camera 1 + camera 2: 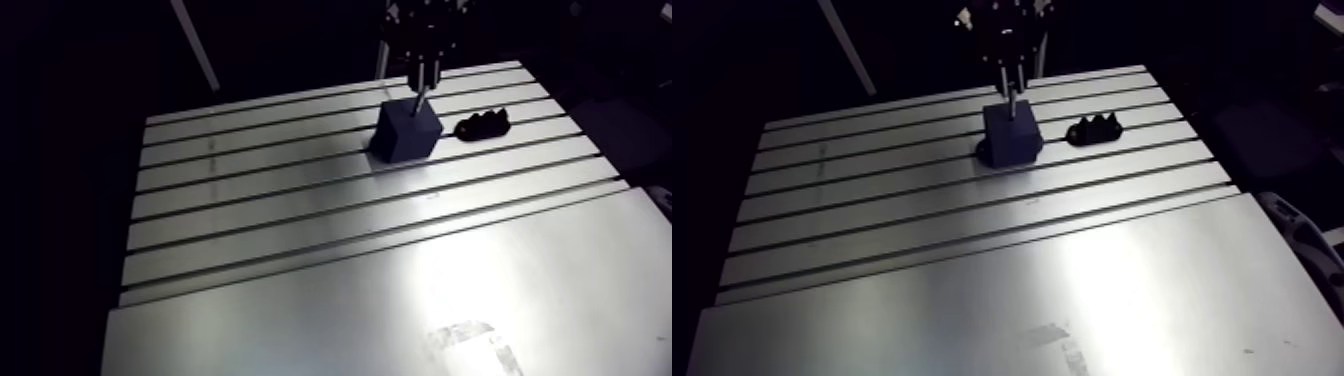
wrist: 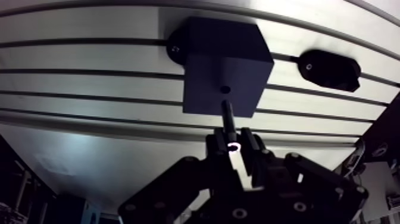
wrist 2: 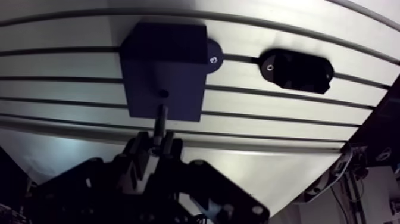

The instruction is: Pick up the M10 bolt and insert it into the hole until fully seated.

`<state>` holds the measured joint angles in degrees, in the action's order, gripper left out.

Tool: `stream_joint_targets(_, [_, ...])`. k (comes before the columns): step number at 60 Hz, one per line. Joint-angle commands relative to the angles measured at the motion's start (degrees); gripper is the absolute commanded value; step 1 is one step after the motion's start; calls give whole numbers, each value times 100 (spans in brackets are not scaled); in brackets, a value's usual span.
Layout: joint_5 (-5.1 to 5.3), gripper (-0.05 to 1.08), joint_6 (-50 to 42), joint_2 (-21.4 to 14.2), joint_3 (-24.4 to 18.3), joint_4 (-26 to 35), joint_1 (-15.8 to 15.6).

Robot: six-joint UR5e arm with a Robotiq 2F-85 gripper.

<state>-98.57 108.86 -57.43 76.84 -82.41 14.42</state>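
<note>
Two views, taken in turn.

Arm view: the slotted table (image 1: pixel 300 230) carried a dark blue block (image 1: pixel 405 135) near its far side. The block stood upright across the slots. A black holder (image 1: pixel 483 124) with a notched top lay just beside the block, apart from it. The jaws hung directly over the block, coming down from the top edge. A slim shank, the M10 bolt (image 1: pixel 421 98), ran down from them toward the block's top face. At this range I could not tell whether its tip touched the face.

Wrist view: the jaws were clamped on the M10 bolt, with one of the fingers (image 2: pixel 258 158) pressed against each side of its head end. The shank stuck out ahead of the jaws, roughly in line with them and pointing at the block. The hole (image 2: pixel 224 89) showed as a small dark dot in the block's top face. The bolt's tip sat close to the hole and just short of it. The opening was fully visible, and none of the shank was inside it. A rounded mounting tab (image 3: pixel 213 58) with a screw stuck out from the block's side. The black holder lay beyond the block to one side, well clear of the jaws.
</note>
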Motion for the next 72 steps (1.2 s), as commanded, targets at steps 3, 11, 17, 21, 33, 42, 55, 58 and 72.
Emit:
stream_joint_targets(3, [0,108,0,8,12,-7,0])
stream_joint_targets(11, [0,108,0,51,11,-16,9])
stream_joint_targets(17, [0,107,0,53,2,-16,9])
stream_joint_targets(21, [0,107,8,62,2,-50,9])
stream_joint_targets(33, [0,107,9,78,-6,-51,9])
stream_joint_targets(42, [0,107,16,79,-16,-51,9])
stream_joint_targets(55, [0,107,26,103,-24,-51,9])
stream_joint_targets(58, [0,107,26,106,-17,-51,9])
stream_joint_targets(72, [0,107,26,107,-7,-51,9])
